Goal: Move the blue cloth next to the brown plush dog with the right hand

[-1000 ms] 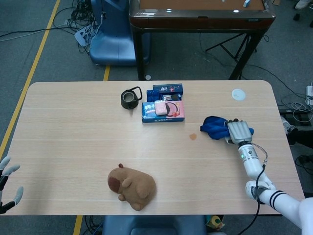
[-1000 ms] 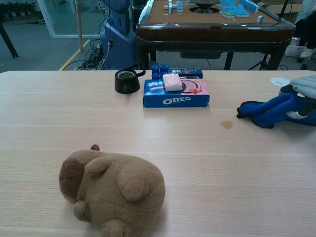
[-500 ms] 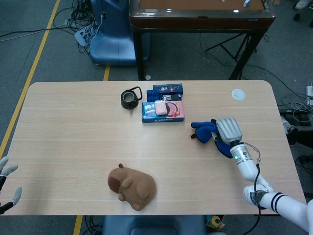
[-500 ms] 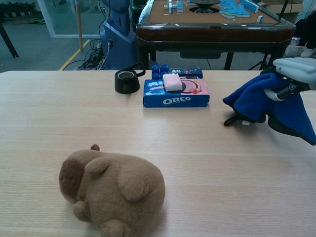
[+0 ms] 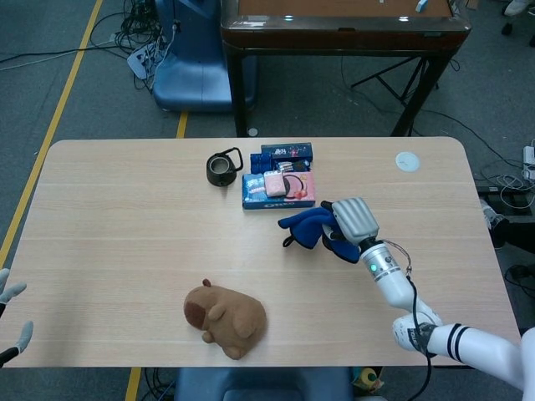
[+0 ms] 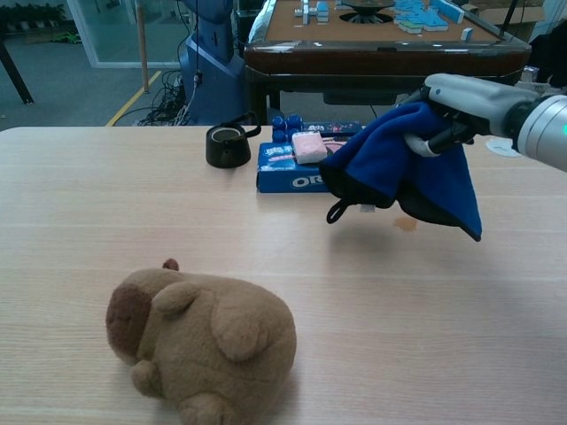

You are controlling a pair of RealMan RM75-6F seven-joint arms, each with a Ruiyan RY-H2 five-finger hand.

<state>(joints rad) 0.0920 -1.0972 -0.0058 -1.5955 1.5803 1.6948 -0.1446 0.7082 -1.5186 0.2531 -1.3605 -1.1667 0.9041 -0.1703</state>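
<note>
Comparing the two feeds, the chest cam was the only one that showed the blue cloth hanging clear off the table, draped down below my right hand. From the head cam it just looked like a blue lump jammed against the hand, so no telling there whether it touched the wood. The head cam did catch something the chest one missed though: my left hand sat way off at the far table edge, fingers apart, holding nothing.

The right hand had its fingers curled tight into the cloth, gripping a bunched fold with the rest dangling under it. The Oreo box sat just behind the hand, and in the chest view the cloth partly covered it. The black mug was farther off past the box. The brown plush dog lay well apart from the hand, toward the near edge.
</note>
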